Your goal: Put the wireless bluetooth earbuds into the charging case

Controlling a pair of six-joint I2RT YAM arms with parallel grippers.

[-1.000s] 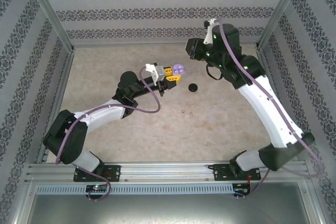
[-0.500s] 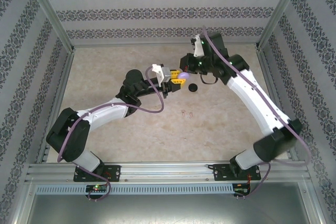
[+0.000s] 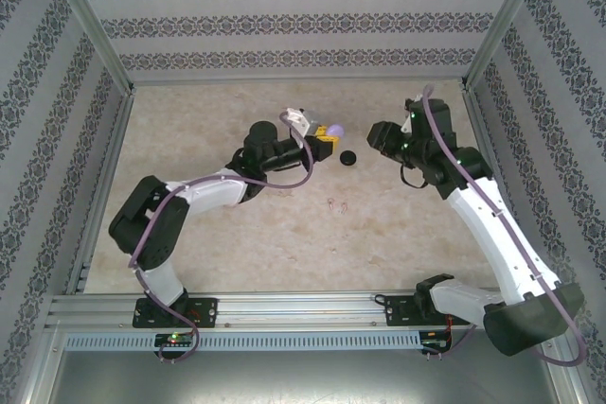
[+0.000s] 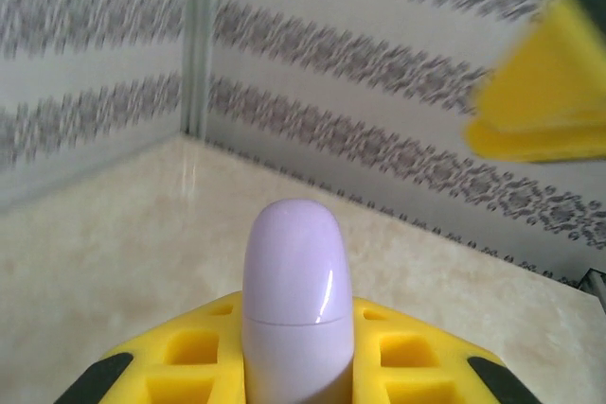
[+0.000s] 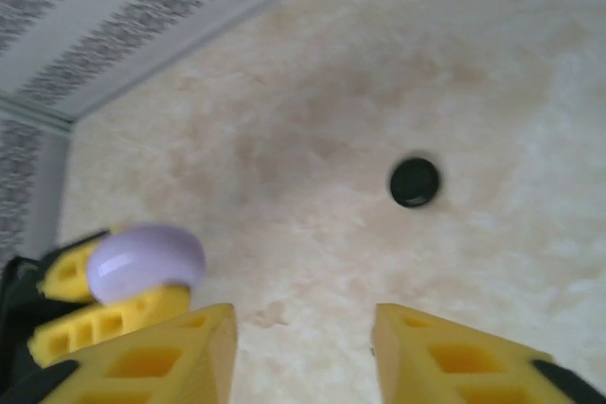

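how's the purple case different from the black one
The purple case is pale and glossy; the black case is dark. The purple case is clamped in the left gripper, up off the table; the black case lies loose on it. Both are rounded.

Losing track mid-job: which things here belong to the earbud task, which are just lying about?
In the job now: purple case, clamped in left gripper; right gripper, open, empty.
Lying about for now: black round case and pale pink earbuds, apart on the table.
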